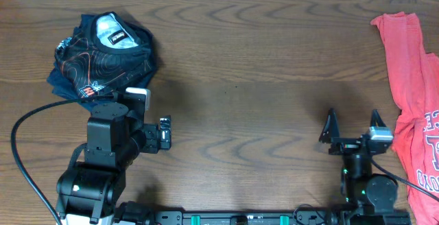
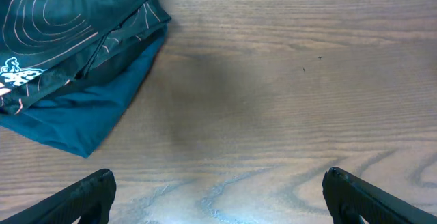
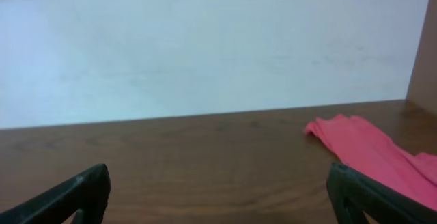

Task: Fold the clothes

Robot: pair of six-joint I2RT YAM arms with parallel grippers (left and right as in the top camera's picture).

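Note:
A black jersey with thin orange contour lines lies bunched and folded at the table's far left. In the left wrist view it fills the upper left corner, with a teal-blue layer under it. A coral-red T-shirt lies spread along the right edge. Its tip shows in the right wrist view. My left gripper is open and empty, just below and right of the jersey, over bare wood. My right gripper is open and empty, left of the red shirt.
The wooden table stretches between the two garments. A black cable loops at the left of the left arm's base. A white wall stands behind the table's far edge.

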